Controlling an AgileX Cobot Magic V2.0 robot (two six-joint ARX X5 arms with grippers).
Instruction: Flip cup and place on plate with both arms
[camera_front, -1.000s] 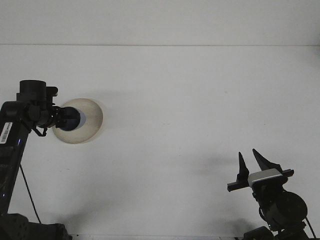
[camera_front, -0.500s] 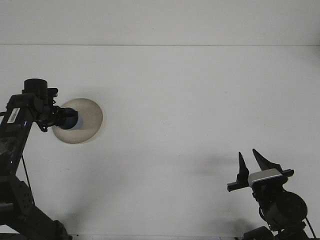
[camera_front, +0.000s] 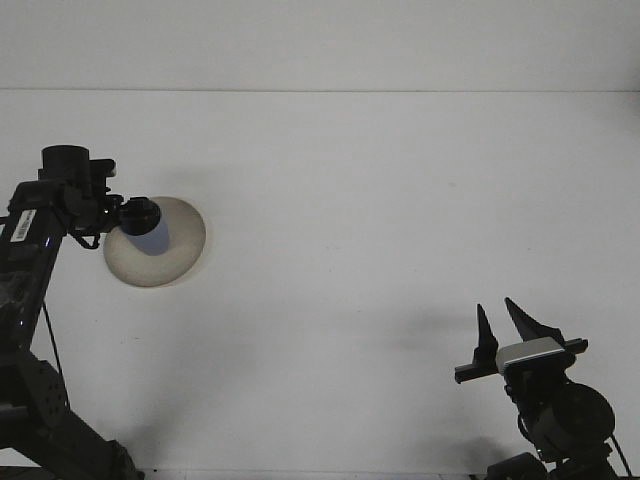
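Left gripper (camera_front: 128, 216) seems to be releasing the pale blue cup (camera_front: 150, 236) over the beige round plate (camera_front: 180, 240); right gripper (camera_front: 503, 322) idle, open, empty.

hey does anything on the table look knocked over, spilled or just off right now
Nothing stands out. The cup is over the plate, tilted at the left gripper, which fits placing it. No spill shows on the table. The right gripper stands open, apart, near the front edge.
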